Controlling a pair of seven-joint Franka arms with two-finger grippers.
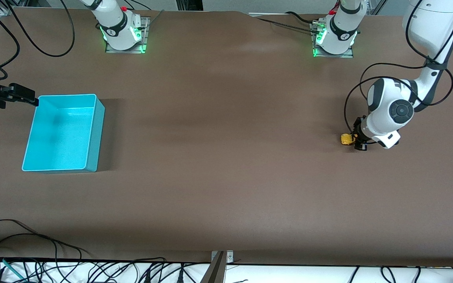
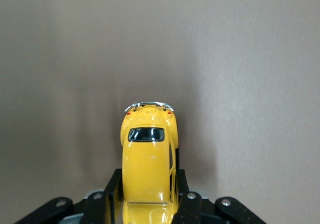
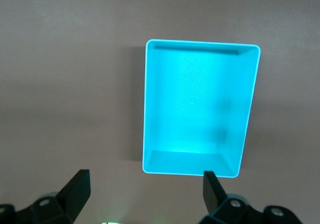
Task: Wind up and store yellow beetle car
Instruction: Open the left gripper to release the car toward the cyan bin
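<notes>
Gripping the yellow beetle car (image 2: 149, 156) on the worktop (image 1: 226, 157), well apart from the bin (image 1: 62, 133), left claw (image 1: 355, 138) clamps narrowly, could slip. Right claw (image 3: 145, 191) waits open over the bin.

The yellow beetle car (image 2: 149, 159) has a glossy, smooth painted shell that looks like enamelled metal, though it may be hard plastic; its bumper is bright chrome and its windows are dark and shiny. The left tool (image 2: 148, 204) that clamps it has matt black fingers (image 2: 112, 191), seemingly plastic, with small metal screws. The turquoise bin (image 3: 150, 109) is smooth plastic with a soft sheen. The desk (image 1: 226, 177) has a matt brown covering, even and unreflective.
</notes>
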